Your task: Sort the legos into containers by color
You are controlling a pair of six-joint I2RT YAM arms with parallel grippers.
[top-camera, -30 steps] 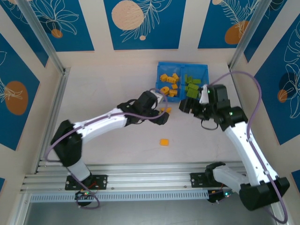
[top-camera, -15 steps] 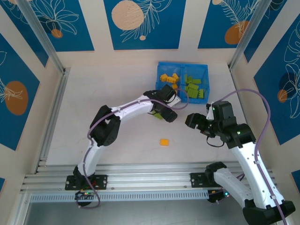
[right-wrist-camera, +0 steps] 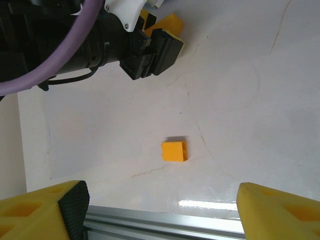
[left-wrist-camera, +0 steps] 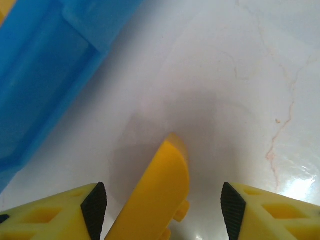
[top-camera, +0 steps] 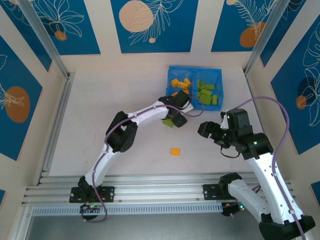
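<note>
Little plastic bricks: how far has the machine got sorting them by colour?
Mostly done. The bright blue plastic tray holds orange-yellow bricks in its left compartment and lime green bricks in its right. In hand: the left hand is open around a yellow brick on the table beside the tray. Left: that one, a lime green brick by the left hand and a lone orange brick lying apart. The right hand is open, empty.

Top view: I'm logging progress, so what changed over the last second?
The right gripper pulled back from the blue tray, open and empty. The left gripper edged toward the tray, jaws open around a yellow brick. The tray and the lone orange brick stayed put.
</note>
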